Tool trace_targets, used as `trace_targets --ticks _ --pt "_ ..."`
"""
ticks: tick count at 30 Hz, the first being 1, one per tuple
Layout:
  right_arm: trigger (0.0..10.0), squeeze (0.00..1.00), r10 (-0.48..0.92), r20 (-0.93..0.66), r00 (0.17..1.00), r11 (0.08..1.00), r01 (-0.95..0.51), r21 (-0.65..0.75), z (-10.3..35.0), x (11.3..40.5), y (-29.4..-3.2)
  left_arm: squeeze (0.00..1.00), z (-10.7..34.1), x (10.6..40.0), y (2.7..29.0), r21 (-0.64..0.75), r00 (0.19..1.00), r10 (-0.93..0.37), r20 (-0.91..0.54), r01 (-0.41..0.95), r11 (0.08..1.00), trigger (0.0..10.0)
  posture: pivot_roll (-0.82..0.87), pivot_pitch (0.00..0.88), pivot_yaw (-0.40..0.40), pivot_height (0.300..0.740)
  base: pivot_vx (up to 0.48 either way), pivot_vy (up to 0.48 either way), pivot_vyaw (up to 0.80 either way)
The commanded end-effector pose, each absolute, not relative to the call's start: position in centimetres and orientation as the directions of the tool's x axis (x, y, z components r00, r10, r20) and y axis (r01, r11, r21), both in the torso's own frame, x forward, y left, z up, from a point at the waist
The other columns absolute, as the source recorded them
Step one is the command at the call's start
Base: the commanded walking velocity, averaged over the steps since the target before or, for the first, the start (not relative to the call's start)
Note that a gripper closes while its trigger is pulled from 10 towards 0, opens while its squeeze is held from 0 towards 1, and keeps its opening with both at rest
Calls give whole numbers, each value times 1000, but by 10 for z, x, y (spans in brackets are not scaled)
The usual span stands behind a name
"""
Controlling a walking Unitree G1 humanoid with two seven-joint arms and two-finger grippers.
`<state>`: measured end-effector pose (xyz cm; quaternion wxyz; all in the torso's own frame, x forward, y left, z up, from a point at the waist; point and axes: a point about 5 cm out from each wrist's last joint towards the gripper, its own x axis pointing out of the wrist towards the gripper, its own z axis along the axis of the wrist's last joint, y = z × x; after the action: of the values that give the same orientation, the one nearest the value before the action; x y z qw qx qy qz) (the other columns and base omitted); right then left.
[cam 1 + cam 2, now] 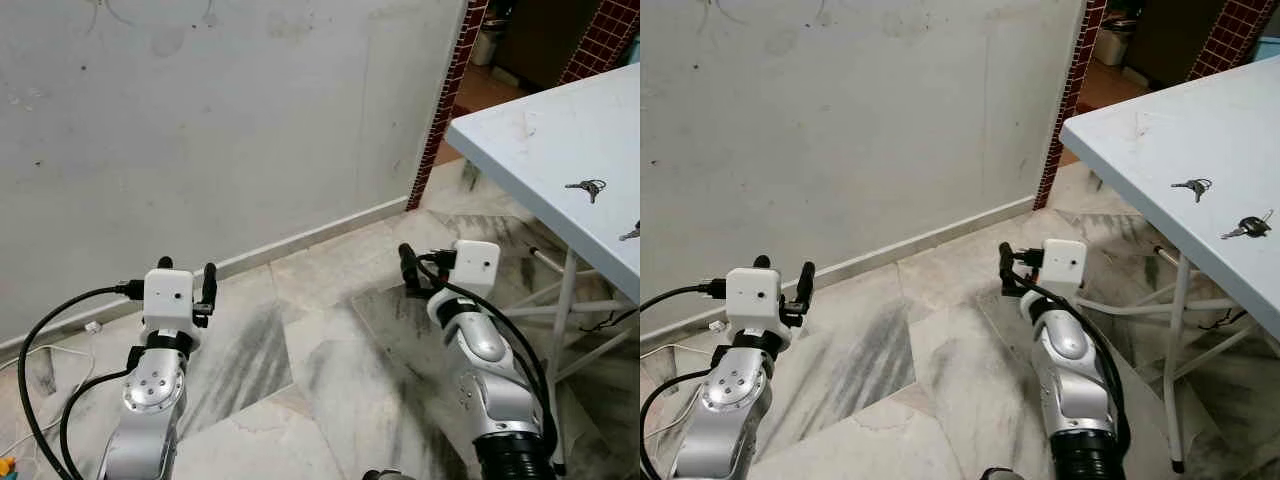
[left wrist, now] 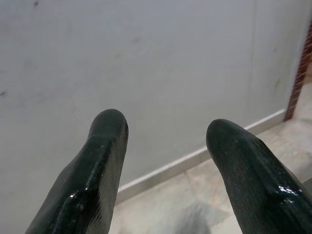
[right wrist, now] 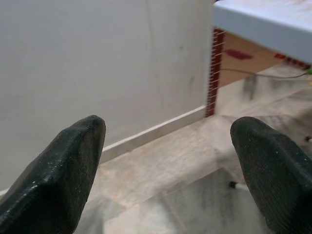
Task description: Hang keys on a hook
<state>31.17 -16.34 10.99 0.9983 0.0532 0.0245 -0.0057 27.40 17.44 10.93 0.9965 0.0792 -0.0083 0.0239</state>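
Observation:
Two small bunches of keys lie on the pale table [image 1: 520, 130] at the right: one bunch [image 1: 1191, 186] further in, the other [image 1: 1247, 228] nearer the right edge of the view. Both arms are held high over the marble floor, well short of the table. My left gripper [image 1: 187, 272] points at the grey wall, and its fingers [image 2: 105, 146] stand apart with nothing between them. My right gripper [image 3: 168, 126] is open and empty too, facing the wall's skirting and the corner left of the table.
A plain grey wall [image 1: 220, 120] fills the front. A red tiled pillar [image 1: 447, 100] marks a doorway at the back right. White table legs and braces [image 1: 565, 300] stand by my right arm. Cables [image 1: 60, 350] trail on the floor at the left.

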Motion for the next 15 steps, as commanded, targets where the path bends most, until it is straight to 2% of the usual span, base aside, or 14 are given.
trace_targets --ticks 1,6,11,15 --pt "10000 0 -33 -18 999 994 35 99 117 313 -169 0 108 277 171 163 999 37 20 -40 986 10000 74 96 35 740 0 0 0" --pt "10000 0 -67 -22 998 994 69 88 120 310 -181 0 110 283 160 135 1000 2 25 -5 991 10000 40 94 39 740 0 0 0" --pt "10000 0 -105 -22 994 993 106 44 124 305 -199 0 111 288 140 105 998 -51 20 49 993 10000 -21 141 1 740 0 0 0" --pt "10000 0 -112 -28 993 992 113 56 125 302 -197 0 112 290 141 116 997 -78 31 74 991 10000 -45 136 3 740 0 0 0"
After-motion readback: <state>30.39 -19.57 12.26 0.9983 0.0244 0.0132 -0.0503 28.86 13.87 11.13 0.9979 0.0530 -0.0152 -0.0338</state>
